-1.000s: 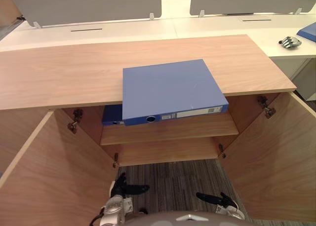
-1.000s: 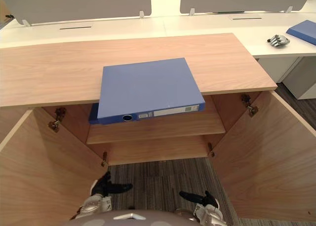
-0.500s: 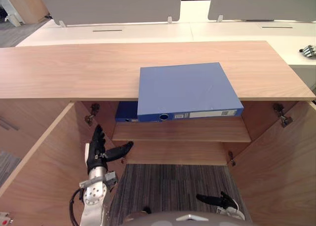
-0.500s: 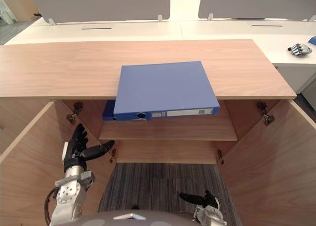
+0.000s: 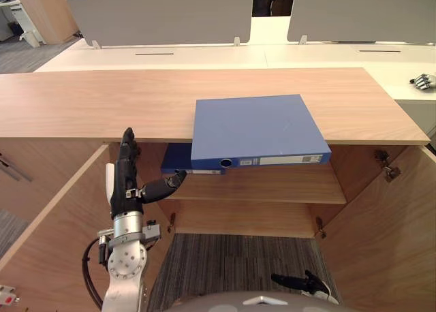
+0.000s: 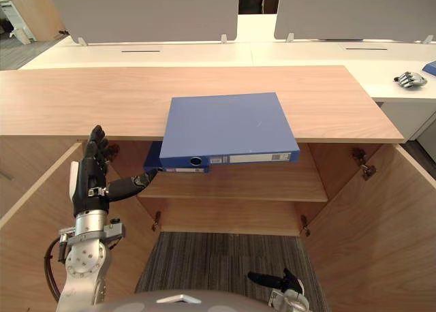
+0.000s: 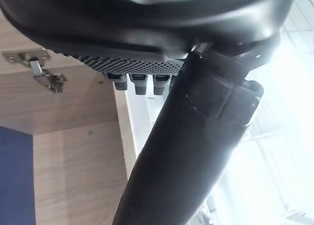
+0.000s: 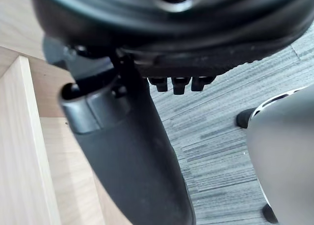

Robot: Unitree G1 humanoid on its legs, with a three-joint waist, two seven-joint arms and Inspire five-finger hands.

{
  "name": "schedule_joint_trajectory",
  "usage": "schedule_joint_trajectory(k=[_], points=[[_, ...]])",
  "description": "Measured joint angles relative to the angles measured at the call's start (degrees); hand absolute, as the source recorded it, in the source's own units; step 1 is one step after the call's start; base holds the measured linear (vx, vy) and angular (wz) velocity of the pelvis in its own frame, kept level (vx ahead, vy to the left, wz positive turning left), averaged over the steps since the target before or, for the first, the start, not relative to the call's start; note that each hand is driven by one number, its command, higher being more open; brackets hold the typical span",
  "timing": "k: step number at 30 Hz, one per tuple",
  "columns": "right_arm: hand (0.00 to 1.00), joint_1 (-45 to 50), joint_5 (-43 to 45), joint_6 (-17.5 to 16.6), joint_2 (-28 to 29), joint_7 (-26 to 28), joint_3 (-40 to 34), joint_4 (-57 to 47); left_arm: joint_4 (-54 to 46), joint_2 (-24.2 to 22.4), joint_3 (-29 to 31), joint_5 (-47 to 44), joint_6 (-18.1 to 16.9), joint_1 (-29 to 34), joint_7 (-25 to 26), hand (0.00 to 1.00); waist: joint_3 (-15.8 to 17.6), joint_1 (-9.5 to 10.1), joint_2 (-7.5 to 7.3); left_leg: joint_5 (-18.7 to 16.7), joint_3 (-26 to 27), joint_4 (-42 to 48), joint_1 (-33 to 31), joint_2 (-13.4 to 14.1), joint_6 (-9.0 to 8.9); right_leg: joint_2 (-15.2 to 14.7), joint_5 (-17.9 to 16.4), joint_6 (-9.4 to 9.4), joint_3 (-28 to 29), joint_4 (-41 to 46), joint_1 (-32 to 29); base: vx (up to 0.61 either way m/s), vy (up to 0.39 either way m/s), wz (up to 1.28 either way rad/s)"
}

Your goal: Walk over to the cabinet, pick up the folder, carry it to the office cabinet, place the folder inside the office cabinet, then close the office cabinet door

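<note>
A blue folder point(image 5: 255, 128) lies flat on the wooden cabinet top point(image 5: 88, 104), its labelled spine jutting past the front edge above the open cabinet. My left hand point(image 5: 125, 182) is raised before the left side of the opening, left of the folder and apart from it. It is open, with straight fingers pointing up and the thumb point(image 7: 196, 151) stretched toward the folder. My right hand point(image 5: 304, 283) hangs low over the carpet, open and holding nothing.
A second blue folder point(image 5: 176, 161) lies on the upper shelf point(image 5: 272, 186) inside. Both cabinet doors point(image 5: 61, 237) point(image 5: 388, 237) stand wide open at either side. White desks with grey dividers point(image 5: 160, 16) run behind; a small grey object point(image 5: 422, 81) rests at the far right.
My left hand has risen from down by the carpet to just under the cabinet top's front edge. The camera has shifted. The right hand stays low and the folder has not moved.
</note>
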Motion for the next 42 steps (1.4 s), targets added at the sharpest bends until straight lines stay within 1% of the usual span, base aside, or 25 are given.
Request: schedule_joint_trajectory(k=[7, 14, 17, 20, 22, 25, 29, 31, 33, 37, 42], points=[[1.00, -0.61, 0.00, -0.01, -0.75, 0.39, 0.02, 1.34, -2.06, 5.13, -0.44, 2.23, -0.26, -0.05, -0.04, 1.00, -0.57, -0.10, 0.15, -0.05, 0.20, 0.01, 0.52, 0.02, -0.03, 0.15, 0.02, -0.03, 0.97, 0.00, -0.17, -0.02, -0.007, -0.03], [1.00, -0.46, -0.17, 0.07, -1.99, 0.65, 0.11, 2.39, -2.06, 8.36, -0.75, 2.74, -0.38, -0.30, -0.78, 1.00, -1.16, -0.40, 0.34, -0.09, 0.25, 0.01, 0.50, 0.10, -0.10, 0.33, 0.02, -0.04, 1.62, 0.00, -0.41, 0.00, -0.003, -0.01], [1.00, -0.10, -0.22, 0.08, -2.34, 0.69, 0.34, 2.42, -2.06, 10.12, -3.01, 3.09, -0.39, -1.76, -1.33, 1.00, -1.22, -0.40, 0.33, -0.09, 0.25, 0.01, 0.40, 0.12, -0.10, 0.37, 0.02, -0.04, 1.75, 0.01, -0.58, 0.00, 0.000, 0.00], [1.00, -0.08, -0.47, 0.10, -3.07, 0.84, 2.34, 2.46, -2.06, 11.46, -5.30, 3.23, -0.59, -2.94, -2.30, 1.00, -1.55, -0.88, 0.36, -0.15, 0.29, 0.02, 0.31, 0.14, -0.18, 0.43, 0.03, -0.06, 2.24, 0.09, -0.98, -0.01, -0.007, -0.06], [1.00, -0.07, -0.53, 0.13, -3.26, 0.90, 2.49, 2.46, -2.00, 13.69, -7.03, 3.50, -0.60, -3.73, -3.38, 1.00, -1.58, -1.19, 0.43, -0.21, 0.24, -0.01, 0.40, 0.13, -0.24, 0.49, 0.11, -0.18, 2.26, 0.01, -0.98, -0.01, -0.008, -0.04], [1.00, -0.02, -0.62, 0.26, -3.50, 0.90, 2.82, 2.46, -1.90, 16.36, -8.31, 5.50, -0.84, -4.56, -4.67, 1.00, -1.64, -1.73, 0.59, -0.22, 0.09, -0.02, 0.46, 0.13, -0.27, 0.51, 0.24, -0.38, 2.34, -0.26, -0.98, -0.01, -0.007, -0.03], [1.00, 0.01, -2.01, 0.31, -3.99, 0.91, 4.00, 2.46, -1.62, 18.14, -8.71, 6.55, -1.65, -4.64, -5.20, 1.00, -1.69, -2.33, 0.72, -0.24, -0.22, -0.04, 0.50, 0.11, -0.30, 0.52, 0.36, -0.55, 2.41, -0.63, -0.95, 0.00, -0.002, -0.01], [1.00, 0.01, -2.09, 0.32, -4.02, 0.90, 3.99, 2.46, -1.33, 19.71, -10.13, 7.73, -1.69, -4.71, -5.39, 1.00, -1.73, -2.56, 0.79, -0.24, -0.27, -0.05, 0.52, 0.08, -0.30, 0.50, 0.39, -0.57, 2.38, -0.75, -0.91, 0.00, 0.000, 0.00], [1.00, 0.00, -2.09, 0.33, -4.03, 0.90, 3.99, 2.46, -1.23, 20.23, -10.88, 8.75, -1.72, -4.72, -6.29, 1.00, -1.75, -2.68, 0.81, -0.25, -0.27, -0.05, 0.52, 0.07, -0.30, 0.49, 0.48, -0.60, 2.38, -0.94, -0.86, 0.00, 0.000, 0.00], [1.00, 0.02, -2.09, 0.36, -4.03, 0.87, 4.00, 2.46, -1.21, 21.21, -12.52, 10.99, -1.76, -5.08, -6.48, 1.00, -1.75, -2.79, 0.82, -0.26, -0.28, -0.06, 0.49, 0.06, -0.33, 0.51, 0.82, -0.64, 2.43, -1.58, -0.66, 0.00, 0.000, 0.00], [1.00, -0.02, -2.07, 0.36, -4.03, 0.73, 4.02, 2.89, -1.21, 21.24, -12.81, 19.18, -1.79, -6.66, -5.87, 1.00, -1.74, -2.87, 0.81, -0.38, -0.55, -0.07, 0.65, -0.03, -0.47, 0.54, 1.49, -0.54, 2.28, -3.06, 0.26, 0.00, 0.000, 0.00]])
